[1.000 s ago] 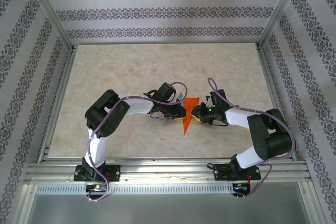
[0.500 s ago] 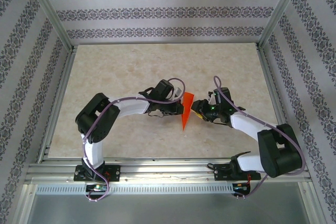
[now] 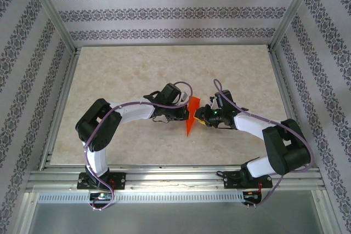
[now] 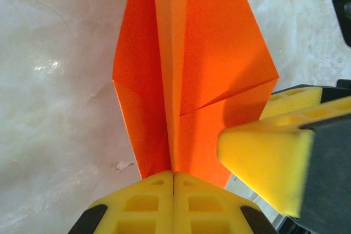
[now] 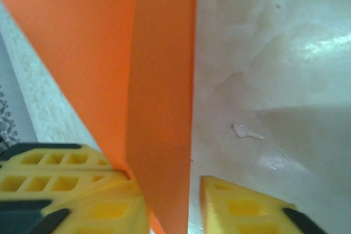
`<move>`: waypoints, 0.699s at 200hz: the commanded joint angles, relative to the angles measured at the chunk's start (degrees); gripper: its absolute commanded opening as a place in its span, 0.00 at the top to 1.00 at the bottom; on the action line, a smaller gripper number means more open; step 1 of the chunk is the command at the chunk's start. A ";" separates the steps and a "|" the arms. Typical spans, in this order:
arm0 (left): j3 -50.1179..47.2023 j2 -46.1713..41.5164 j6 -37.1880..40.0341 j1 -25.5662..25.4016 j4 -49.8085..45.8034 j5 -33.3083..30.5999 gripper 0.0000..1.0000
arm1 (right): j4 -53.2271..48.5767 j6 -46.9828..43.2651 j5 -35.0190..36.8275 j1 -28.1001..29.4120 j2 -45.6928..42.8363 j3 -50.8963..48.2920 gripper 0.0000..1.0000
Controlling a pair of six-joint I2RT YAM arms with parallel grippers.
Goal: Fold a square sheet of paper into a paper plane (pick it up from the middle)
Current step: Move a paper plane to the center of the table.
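Here's the paper plane [image 4: 214, 53], bright orange, sitting between the two arms at the middle of the worktop [image 3: 120, 69], a touch toward the near edge. It's a narrow dart with a sharp centre crease and two angled flaps folded in on either side. The surface is matte and plain, and the edges are crisp.

The left gripper [image 4: 173, 178] has its yellow ribbed fingers pressed flat together, and the centre crease runs straight into the seam between them. That's a firm pinch on the plane's spine.

The right gripper [image 5: 166, 184] comes in from the other side. Its fingers straddle a hanging fold of orange, one pad against the paper and the other just beside it. Whether it's actually biting, I can't tell from here.

Now the handling. This thing weighs almost nothing and it's floppy away from the creases, so any sideways tug will buckle a wing or tear it. The layered spine is the stiffest part and the place to hold. The foam pads should grip matte paper well, but squeezing hard on a single layer would dent it. The stone-patterned worktop looks glossy and slick, so a loose plane would slide.
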 commanded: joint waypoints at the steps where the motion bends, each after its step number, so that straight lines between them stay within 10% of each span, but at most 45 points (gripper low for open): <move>1: -0.08 -0.73 1.61 -0.89 -2.23 -1.22 0.97 | -0.56 0.07 1.29 0.56 1.43 0.97 0.82; 37: -0.63 -0.12 1.11 -0.89 -2.22 -1.38 0.89 | 3.50 1.09 -1.16 0.63 2.58 -0.15 1.00; 140: -7.80 -7.15 -2.78 -0.80 4.54 -5.08 0.51 | 3.12 1.35 0.07 1.30 3.59 0.42 1.00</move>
